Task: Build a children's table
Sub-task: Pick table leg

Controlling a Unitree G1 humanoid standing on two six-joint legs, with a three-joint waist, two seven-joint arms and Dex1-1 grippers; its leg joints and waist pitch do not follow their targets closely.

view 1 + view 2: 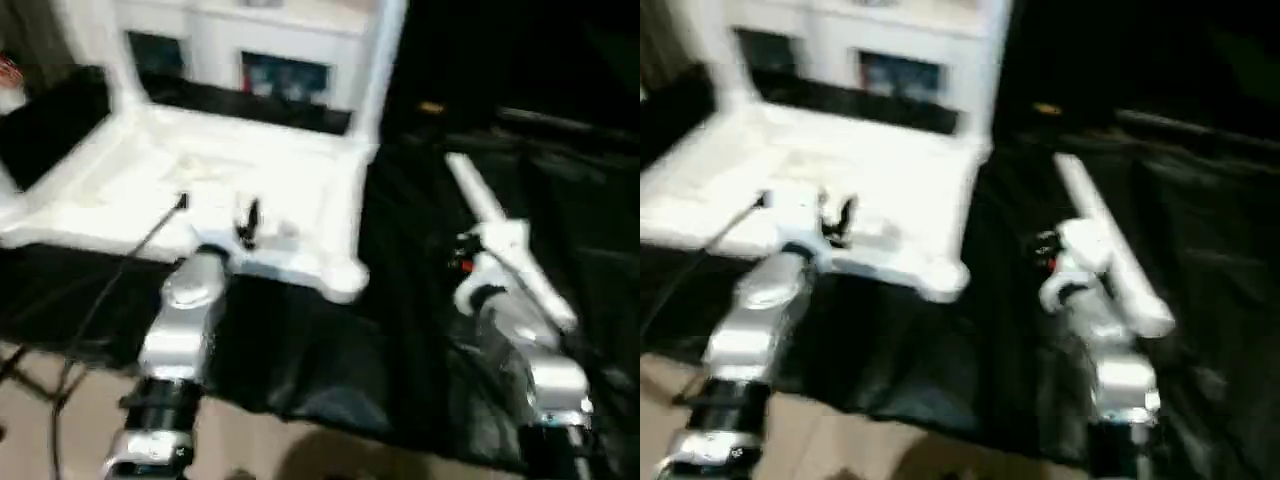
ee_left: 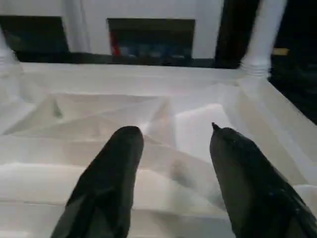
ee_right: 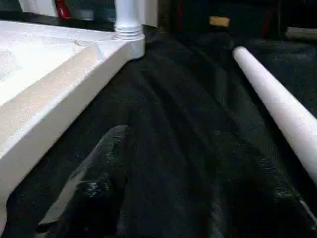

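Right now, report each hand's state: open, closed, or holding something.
Left hand: open, holding nothing, over the upturned table top.
Right hand: open; nothing seen in it, a loose leg lies beside it.

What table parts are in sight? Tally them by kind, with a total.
Table top: 1
Legs standing in its far corners: 2
Loose leg lying on the black cloth: 1
Total: 4

A black cloth (image 1: 300,350) covers the work surface; behind stands what looks like a white cabinet (image 1: 260,40).
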